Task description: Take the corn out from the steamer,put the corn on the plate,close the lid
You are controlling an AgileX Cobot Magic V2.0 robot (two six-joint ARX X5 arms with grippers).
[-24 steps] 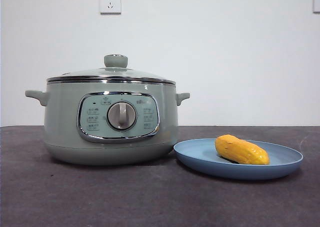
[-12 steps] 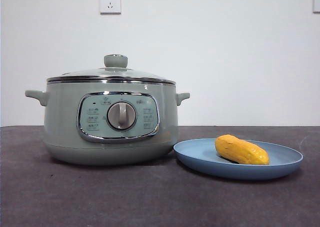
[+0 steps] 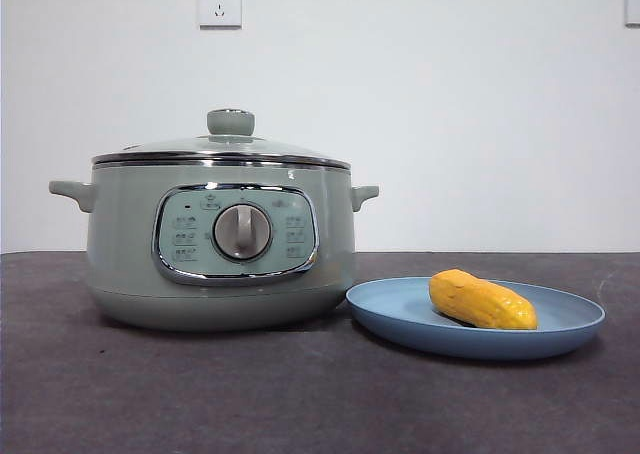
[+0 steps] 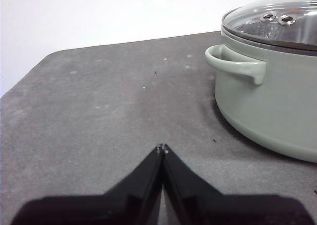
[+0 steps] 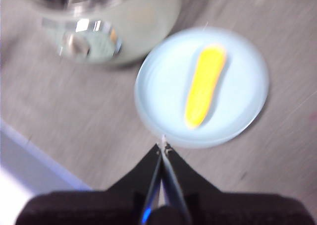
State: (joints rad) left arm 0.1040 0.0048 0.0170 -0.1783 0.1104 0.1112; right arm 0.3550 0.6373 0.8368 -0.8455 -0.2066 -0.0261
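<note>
The sage-green steamer [image 3: 220, 244] stands left of centre with the glass lid [image 3: 222, 146] seated on it. The yellow-orange corn [image 3: 482, 301] lies on the light-blue plate [image 3: 400, 319] to the steamer's right. My left gripper [image 4: 162, 148] is shut and empty, low over the bare table beside the steamer's side handle [image 4: 233, 64]. My right gripper [image 5: 163, 146] is shut and empty, high over the table, short of the plate [image 5: 158, 93], with the corn [image 5: 204, 86] and the steamer [image 5: 129, 22] below it. Neither gripper shows in the front view.
The dark grey table [image 3: 300, 394] runs to a white wall with a socket [image 3: 220, 4]. The table's edge [image 5: 44, 160] shows in the right wrist view.
</note>
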